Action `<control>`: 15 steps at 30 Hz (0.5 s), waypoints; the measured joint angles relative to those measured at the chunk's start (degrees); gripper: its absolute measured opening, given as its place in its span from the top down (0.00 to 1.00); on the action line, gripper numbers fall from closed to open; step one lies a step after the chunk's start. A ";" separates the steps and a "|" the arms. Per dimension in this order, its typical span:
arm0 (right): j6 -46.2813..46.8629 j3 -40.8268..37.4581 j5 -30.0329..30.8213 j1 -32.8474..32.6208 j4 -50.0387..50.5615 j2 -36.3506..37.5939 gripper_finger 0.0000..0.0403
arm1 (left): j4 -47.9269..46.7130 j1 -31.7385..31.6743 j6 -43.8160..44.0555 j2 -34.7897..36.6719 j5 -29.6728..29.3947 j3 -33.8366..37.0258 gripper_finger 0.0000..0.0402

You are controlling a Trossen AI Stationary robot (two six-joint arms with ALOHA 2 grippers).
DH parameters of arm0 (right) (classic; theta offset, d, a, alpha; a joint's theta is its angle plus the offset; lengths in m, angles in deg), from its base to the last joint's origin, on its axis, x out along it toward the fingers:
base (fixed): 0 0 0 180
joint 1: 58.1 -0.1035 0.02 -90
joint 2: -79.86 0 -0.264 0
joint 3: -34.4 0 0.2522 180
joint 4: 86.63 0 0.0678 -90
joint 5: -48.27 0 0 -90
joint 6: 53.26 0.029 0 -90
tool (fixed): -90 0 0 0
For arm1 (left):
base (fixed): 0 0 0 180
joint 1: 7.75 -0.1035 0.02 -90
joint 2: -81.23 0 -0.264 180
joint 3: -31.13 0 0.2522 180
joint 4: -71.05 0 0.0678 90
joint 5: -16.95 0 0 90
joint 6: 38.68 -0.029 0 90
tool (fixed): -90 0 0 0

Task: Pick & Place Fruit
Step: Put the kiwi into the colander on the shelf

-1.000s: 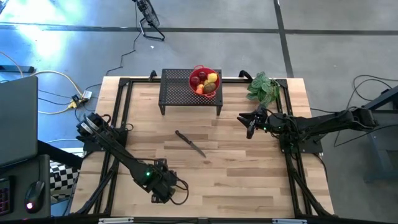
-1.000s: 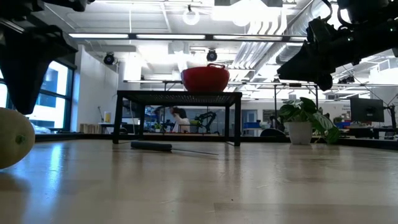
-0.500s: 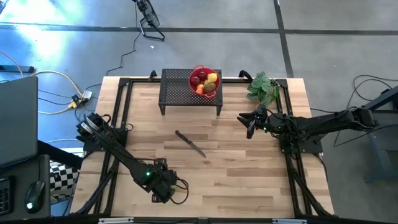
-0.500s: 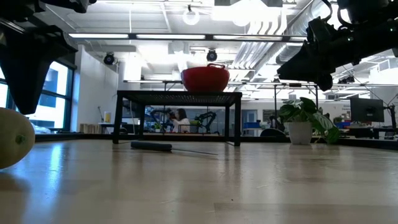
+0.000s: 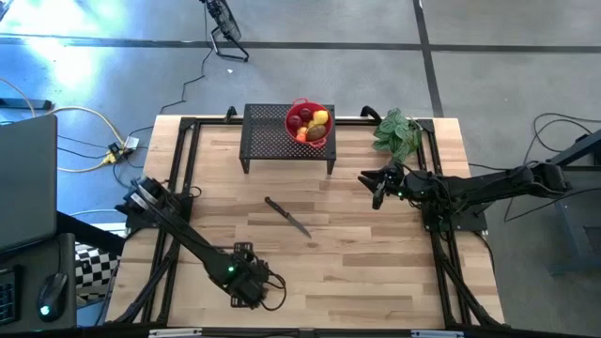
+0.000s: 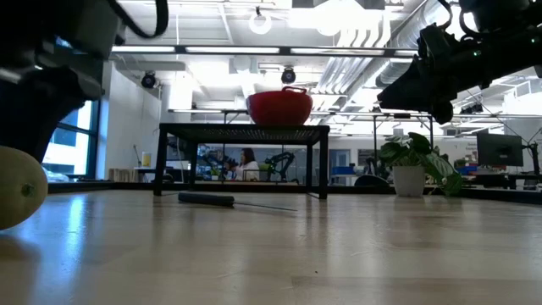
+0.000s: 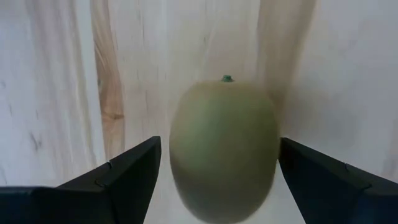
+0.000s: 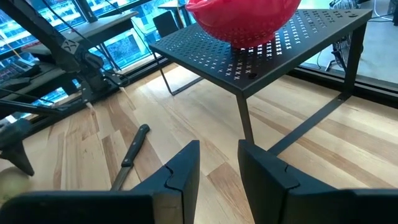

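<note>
A green-brown oval fruit [image 7: 224, 149] lies on the wood near the table's front left; the low view shows it at the frame's left edge [image 6: 19, 188]. My left gripper [image 5: 249, 286] points down over it, open. One finger [image 7: 134, 168] stands on each side of the fruit, close to it; whether either touches it cannot be told. More fruit [image 5: 310, 122], yellow, red and orange, fills a red bowl [image 6: 279, 106] on a black perforated stand [image 5: 268, 136] at the far middle. My right gripper [image 5: 378, 188] waits above the table's right side, open by a narrow gap and holding nothing.
A slim dark-handled knife [image 5: 286, 216] lies at the table's middle. A green leafy plant [image 5: 396, 131] stands at the far right corner. Black frame rails [image 5: 178, 178] run along the table's left and right sides. Bare wood lies between the knife and the front edge.
My left gripper has gone down over the fruit and has stayed open. The fruit has not moved.
</note>
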 joint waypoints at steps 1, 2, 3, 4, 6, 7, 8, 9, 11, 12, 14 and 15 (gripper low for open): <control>0.00 0.00 -0.02 -0.01 0.08 0.00 0.74 | 0.04 0.00 -0.02 -0.54 -0.02 0.00 0.22; 0.00 0.00 -0.02 0.00 0.07 0.00 0.74 | -0.01 0.00 -0.04 -0.90 -0.02 0.01 0.22; 0.00 0.00 -0.02 -0.01 0.07 -0.01 0.74 | 0.02 0.00 -0.05 -1.21 -0.02 0.02 0.22; 0.00 0.00 0.00 0.00 0.24 0.00 0.74 | 0.17 0.00 -0.05 -1.52 -0.02 0.00 0.22; 0.00 0.00 -0.02 -0.02 0.25 -0.01 0.74 | 0.25 -0.02 -0.13 -1.91 -0.04 0.00 0.23; 0.00 0.00 -0.02 -0.02 0.25 0.00 0.74 | 0.14 -0.02 -0.17 -1.94 -0.05 0.02 0.24; 0.00 0.00 0.00 0.00 0.28 -0.01 0.74 | 0.24 0.00 -0.16 -1.92 -0.07 0.02 0.25; 0.00 0.00 0.00 -0.01 0.28 0.00 0.74 | 0.40 0.00 -0.15 -1.92 -0.07 0.00 0.26; 0.00 0.00 -0.01 -0.01 0.27 -0.01 0.74 | 0.20 0.00 -0.17 -1.92 -0.07 0.00 0.29; 0.00 0.00 -0.02 0.00 0.29 -0.02 0.74 | 0.25 0.00 -0.17 -1.92 -0.08 0.00 0.31; 0.00 0.00 -0.02 -0.02 0.27 0.00 0.74 | 0.29 0.00 -0.17 -1.92 -0.10 0.00 0.34; 0.00 0.00 0.00 0.00 0.28 0.00 0.74 | 0.26 0.00 -0.15 -1.92 -0.11 0.00 0.36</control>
